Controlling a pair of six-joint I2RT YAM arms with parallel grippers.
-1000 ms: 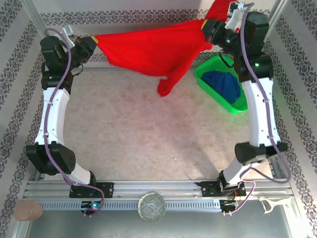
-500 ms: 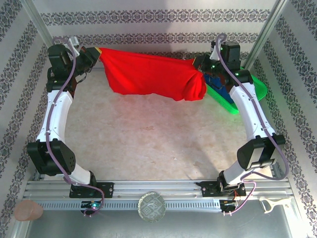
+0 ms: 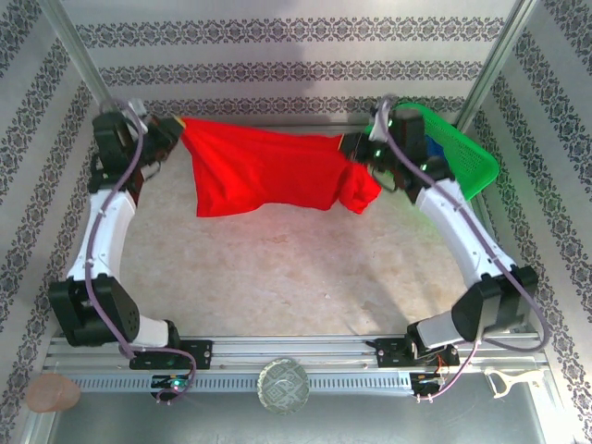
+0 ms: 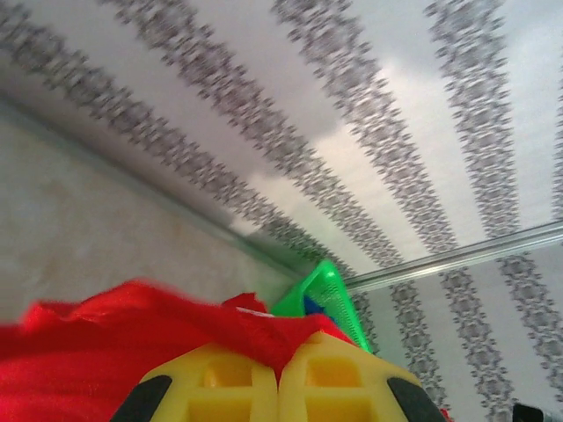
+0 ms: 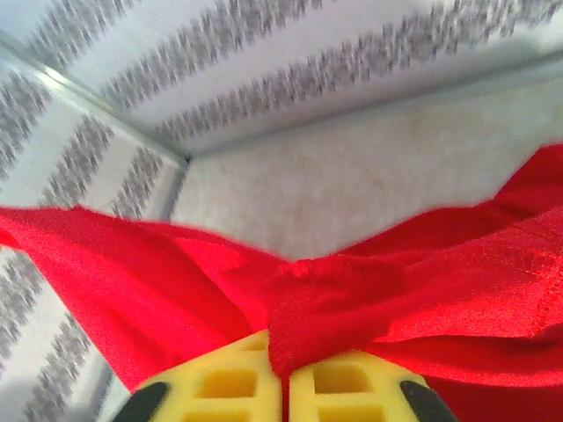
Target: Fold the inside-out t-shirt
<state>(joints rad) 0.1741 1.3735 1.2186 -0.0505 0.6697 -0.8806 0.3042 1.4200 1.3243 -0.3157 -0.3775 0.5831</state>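
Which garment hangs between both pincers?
The red t-shirt, gripped by the left pincer and right pincer; the dark blue garment sits in the green basket.

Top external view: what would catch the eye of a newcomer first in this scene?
The bright red t-shirt stands out most: it hangs stretched across the far side of the table, pinched at one end by the left gripper and at the other by the right gripper. Next comes the green basket at the far right of the table.
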